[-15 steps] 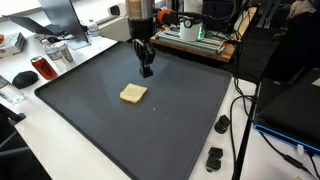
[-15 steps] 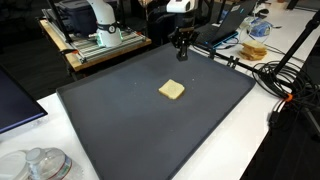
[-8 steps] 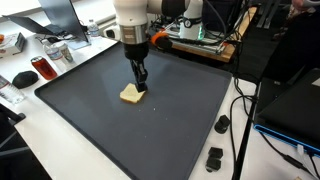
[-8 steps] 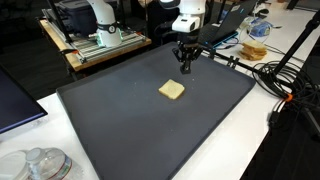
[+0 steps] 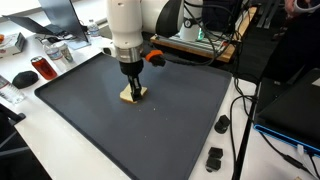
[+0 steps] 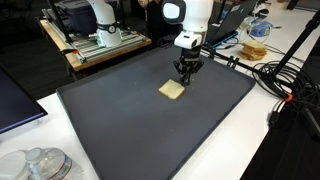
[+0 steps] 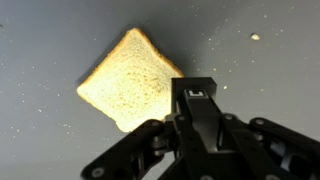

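A slice of toast (image 5: 131, 96) (image 6: 172, 91) lies flat on the dark grey mat (image 5: 90, 120) (image 6: 120, 125). In both exterior views my gripper (image 5: 133, 88) (image 6: 185, 77) points straight down, low over the slice's edge. The wrist view shows the toast (image 7: 128, 80) just left of and beyond my gripper (image 7: 195, 92). Its fingers are nearly closed with nothing between them. Whether the tips touch the bread or the mat cannot be told.
A red can (image 5: 42, 68) and a black mouse (image 5: 22, 78) lie off one side of the mat. Small black parts (image 5: 222, 124) and cables (image 6: 290, 85) lie off the opposite side. A laptop (image 6: 15, 100) and plastic bottles (image 6: 40, 163) sit at a near corner.
The arm has travelled from the mat's far edge toward the toast and come down. The gripper now hangs at the slice's edge. The toast has not moved.
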You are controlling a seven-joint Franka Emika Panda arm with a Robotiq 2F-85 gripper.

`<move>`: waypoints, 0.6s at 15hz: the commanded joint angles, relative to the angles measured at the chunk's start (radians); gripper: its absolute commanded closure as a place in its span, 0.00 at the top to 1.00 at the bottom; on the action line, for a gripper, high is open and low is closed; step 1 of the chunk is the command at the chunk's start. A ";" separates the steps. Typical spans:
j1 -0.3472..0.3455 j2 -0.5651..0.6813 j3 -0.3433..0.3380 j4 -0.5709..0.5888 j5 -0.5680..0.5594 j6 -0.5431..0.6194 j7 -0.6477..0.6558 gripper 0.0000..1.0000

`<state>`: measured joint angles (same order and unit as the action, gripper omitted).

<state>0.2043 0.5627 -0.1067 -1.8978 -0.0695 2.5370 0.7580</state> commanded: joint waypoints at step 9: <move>0.010 0.101 -0.023 0.085 0.011 -0.032 0.015 0.05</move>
<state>0.2082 0.6307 -0.1313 -1.8466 -0.0689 2.5316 0.7616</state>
